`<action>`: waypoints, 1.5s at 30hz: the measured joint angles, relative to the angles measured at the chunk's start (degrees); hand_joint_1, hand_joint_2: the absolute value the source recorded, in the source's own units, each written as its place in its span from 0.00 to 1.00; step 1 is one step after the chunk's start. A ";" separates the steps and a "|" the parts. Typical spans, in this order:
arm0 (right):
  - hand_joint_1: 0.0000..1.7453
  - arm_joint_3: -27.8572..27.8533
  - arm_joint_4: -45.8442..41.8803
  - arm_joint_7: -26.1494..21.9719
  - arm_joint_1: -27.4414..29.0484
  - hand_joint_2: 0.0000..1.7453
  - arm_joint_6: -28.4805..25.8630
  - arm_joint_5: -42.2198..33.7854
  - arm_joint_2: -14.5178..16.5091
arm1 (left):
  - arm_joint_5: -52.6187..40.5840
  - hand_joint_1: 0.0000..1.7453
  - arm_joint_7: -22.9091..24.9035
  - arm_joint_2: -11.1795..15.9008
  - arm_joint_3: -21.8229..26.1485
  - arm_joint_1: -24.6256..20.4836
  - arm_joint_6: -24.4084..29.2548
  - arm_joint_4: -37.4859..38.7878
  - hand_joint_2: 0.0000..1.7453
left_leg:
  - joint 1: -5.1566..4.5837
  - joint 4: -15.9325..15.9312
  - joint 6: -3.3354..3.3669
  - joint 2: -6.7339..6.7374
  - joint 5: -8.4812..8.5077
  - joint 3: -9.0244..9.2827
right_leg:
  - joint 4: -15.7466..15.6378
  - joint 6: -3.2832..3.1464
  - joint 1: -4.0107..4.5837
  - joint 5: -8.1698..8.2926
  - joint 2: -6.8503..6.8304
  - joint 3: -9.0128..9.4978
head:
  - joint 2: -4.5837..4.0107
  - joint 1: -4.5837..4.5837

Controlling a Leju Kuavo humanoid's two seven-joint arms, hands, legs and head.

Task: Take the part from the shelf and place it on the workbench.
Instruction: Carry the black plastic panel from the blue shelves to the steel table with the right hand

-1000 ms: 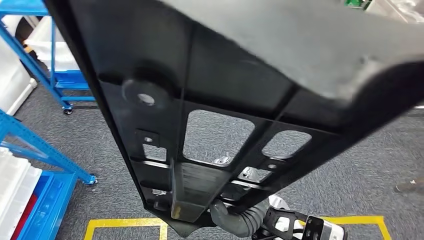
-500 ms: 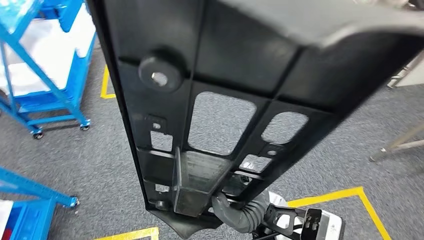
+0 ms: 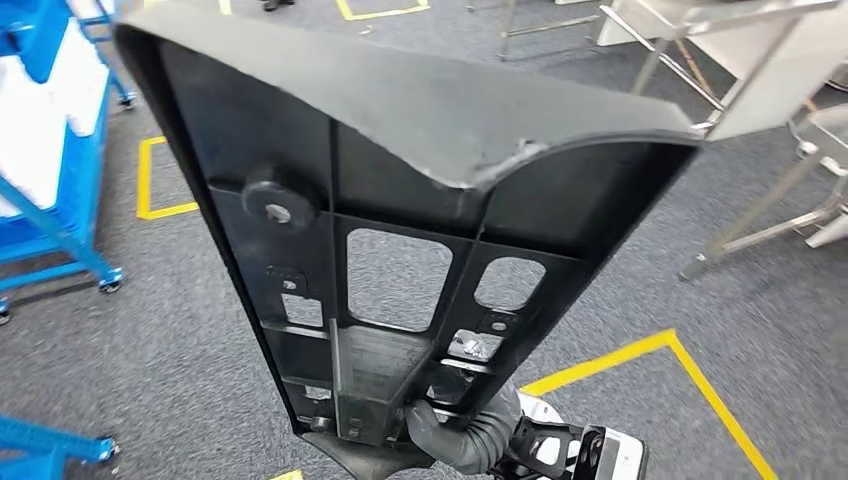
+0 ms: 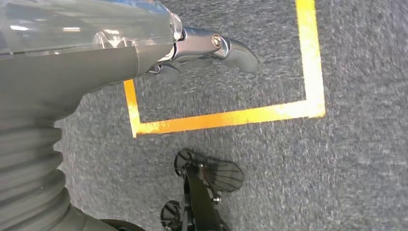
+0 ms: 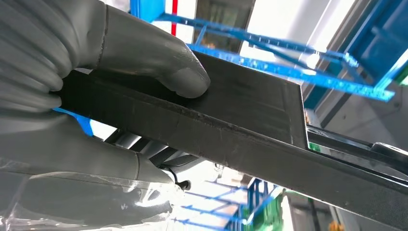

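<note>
Head view: a large black ribbed part [image 3: 400, 220] rises in front of the robot, its narrow lower end clamped in the right hand [image 3: 465, 435], whose grey cuff shows just below the part's bottom edge. From the right wrist view, the thick thumb [image 5: 159, 57] presses flat on one face of the part [image 5: 240, 120] while the other fingers close on the opposite side, so the grip looks firm. The left hand [image 4: 211, 48] hangs over grey carpet and a yellow floor marking [image 4: 226, 115], holding nothing; its fingers look loosely curled, and whether they are fully together I cannot tell.

The step in hand appears to be the carry: the part is off the shelf and well clear of the pale bench [image 3: 740, 60] beyond its far tip. The next move likely calls for closing on that bench, then lowering the long part flat without letting it swing about the fingers.

Compared with a second ago, the whole scene has swung round, so the camera has turned: the blue shelf [image 3: 50, 150] has slid to the edge, the bench and its metal legs have come into sight, and the part's grip at the fingers is unchanged.
</note>
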 joint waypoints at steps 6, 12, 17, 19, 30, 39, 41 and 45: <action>0.98 -0.10 0.25 -0.55 -0.33 1.00 -1.10 0.60 0.27 | -0.21 0.00 -0.68 0.91 0.00 -0.37 -0.59 0.00 1.00 | -0.46 -0.03 -1.38 3.16 -0.63 0.80 | -14.79 -1.54 1.28 5.31 -4.00 7.64 | 0.01 -0.03; 0.98 -0.10 -0.19 -1.30 -0.63 1.00 -1.29 0.25 0.51 | 0.18 0.00 -3.38 1.69 -0.01 -0.72 -2.39 0.00 1.00 | -0.07 10.24 -2.63 -1.61 -6.76 -3.40 | -15.86 -3.06 0.45 6.11 -0.31 7.99 | 0.01 -0.20; 0.98 -0.10 -0.85 -1.38 -0.19 1.00 -1.63 -0.01 0.55 | 0.50 0.00 -4.21 2.42 0.01 -0.38 -2.73 0.00 1.00 | 0.26 9.19 -2.91 -3.11 -3.02 -3.84 | -15.12 -2.77 0.29 5.87 3.60 7.95 | 0.01 -0.21; 0.98 -0.11 -1.26 -1.38 -0.09 1.00 -1.97 0.01 0.55 | 0.51 0.00 -4.18 2.69 0.04 -0.40 -2.59 0.00 1.00 | 0.59 2.64 -2.80 -5.62 -0.58 -1.03 | -14.49 -2.18 0.33 5.60 4.97 7.59 | 0.01 -0.20; 0.98 -0.71 -3.24 -0.89 1.11 1.00 -2.10 -0.05 0.50 | 0.76 0.00 -3.82 3.29 0.32 -0.29 -1.84 -0.02 1.00 | 0.20 0.21 -0.22 -0.53 -0.32 0.02 | 1.16 0.13 0.10 -0.73 0.02 -0.73 | 0.01 0.19; 0.98 -0.69 -3.44 0.30 0.72 1.00 -1.69 -0.09 0.51 | 0.83 0.00 -4.74 3.17 0.31 -1.03 -2.83 -0.02 1.00 | -0.21 0.40 -2.19 2.61 -1.70 1.25 | -15.24 -2.40 1.14 5.78 -2.33 7.57 | 0.01 0.15; 0.98 -0.69 -3.32 0.74 0.36 1.00 -1.78 -0.16 0.55 | 0.87 0.00 -4.56 3.08 0.32 -1.11 -2.73 -0.02 1.00 | -0.01 4.31 -2.57 -0.14 -4.17 -0.38 | -15.86 -2.93 0.69 6.15 -1.21 7.97 | 0.01 0.10; 0.98 -0.69 -2.53 1.51 0.04 1.00 -1.70 -0.52 0.60 | 0.70 0.00 -3.37 2.90 0.33 -0.52 -2.25 -0.01 1.00 | 0.11 15.15 -2.92 -2.08 -7.49 -6.23 | -15.66 -3.21 0.82 6.08 1.54 7.99 | 0.01 0.05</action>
